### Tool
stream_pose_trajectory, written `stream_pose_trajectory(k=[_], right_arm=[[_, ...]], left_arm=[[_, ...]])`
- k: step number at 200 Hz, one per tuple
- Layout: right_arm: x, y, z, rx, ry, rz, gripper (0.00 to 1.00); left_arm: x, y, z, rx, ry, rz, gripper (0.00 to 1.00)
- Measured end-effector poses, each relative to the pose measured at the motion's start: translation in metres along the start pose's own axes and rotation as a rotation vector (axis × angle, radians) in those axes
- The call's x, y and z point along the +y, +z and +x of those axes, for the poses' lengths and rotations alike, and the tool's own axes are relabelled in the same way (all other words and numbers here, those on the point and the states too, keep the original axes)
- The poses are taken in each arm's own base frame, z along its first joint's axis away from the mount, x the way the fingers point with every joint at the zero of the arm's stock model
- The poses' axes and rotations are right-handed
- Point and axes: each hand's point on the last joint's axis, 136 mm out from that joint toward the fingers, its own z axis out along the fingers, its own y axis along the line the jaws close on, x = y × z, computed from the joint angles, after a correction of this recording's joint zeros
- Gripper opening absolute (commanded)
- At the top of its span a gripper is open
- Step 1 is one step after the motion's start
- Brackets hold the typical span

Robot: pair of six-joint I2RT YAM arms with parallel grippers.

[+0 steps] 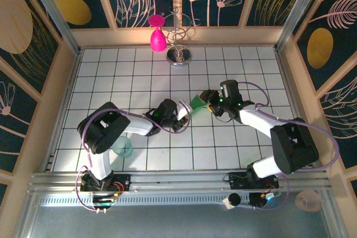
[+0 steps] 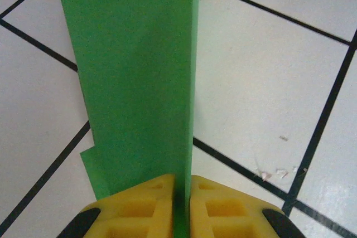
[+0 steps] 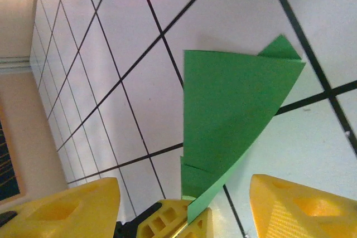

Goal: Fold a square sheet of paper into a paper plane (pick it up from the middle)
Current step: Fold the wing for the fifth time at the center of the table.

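Observation:
The square sheet of paper is folded into a narrow green dart, the paper plane (image 1: pixel 196 104), held just above the tiled floor near the middle. My left gripper (image 1: pixel 182 116) is shut on its near end. In the left wrist view the green paper (image 2: pixel 139 82) stands on edge, pinched between the yellow fingers (image 2: pixel 215 204) of the left gripper (image 2: pixel 182 188). My right gripper (image 1: pixel 208 103) is at the plane's other side, open. In the right wrist view the triangular paper (image 3: pixel 228 110) lies between the wide-apart yellow fingers (image 3: pixel 72 210) of the right gripper (image 3: pixel 187 207), touching neither.
A pink teardrop object (image 1: pixel 158 38) hangs from a metal stand (image 1: pixel 179 55) at the back middle. A translucent teal cup (image 1: pixel 122 147) sits by the left arm's elbow. Wooden walls (image 1: pixel 61 82) enclose the tiled floor.

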Motion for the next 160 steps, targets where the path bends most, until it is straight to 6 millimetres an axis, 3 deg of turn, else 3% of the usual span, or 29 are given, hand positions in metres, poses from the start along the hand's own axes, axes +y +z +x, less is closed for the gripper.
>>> stream_pose_trajectory(k=[45,90,118,160], right_arm=[[-0.007,-0.010,-0.005,-0.054,-0.077,0.019,0.63],[-0.019,-0.013,-0.002,-0.069,-0.141,0.042,0.63],[-0.028,-0.011,0.002,-0.063,-0.176,0.053,0.64],[-0.024,-0.002,0.011,-0.014,-0.244,0.011,0.66]], left_arm=[[-0.009,0.004,-0.006,0.030,-0.083,0.067,0.09],[-0.014,0.000,-0.006,0.048,-0.300,0.170,0.08],[-0.012,-0.004,-0.007,0.055,-0.440,0.219,0.08],[-0.013,-0.008,-0.010,0.067,-0.605,0.272,0.08]])
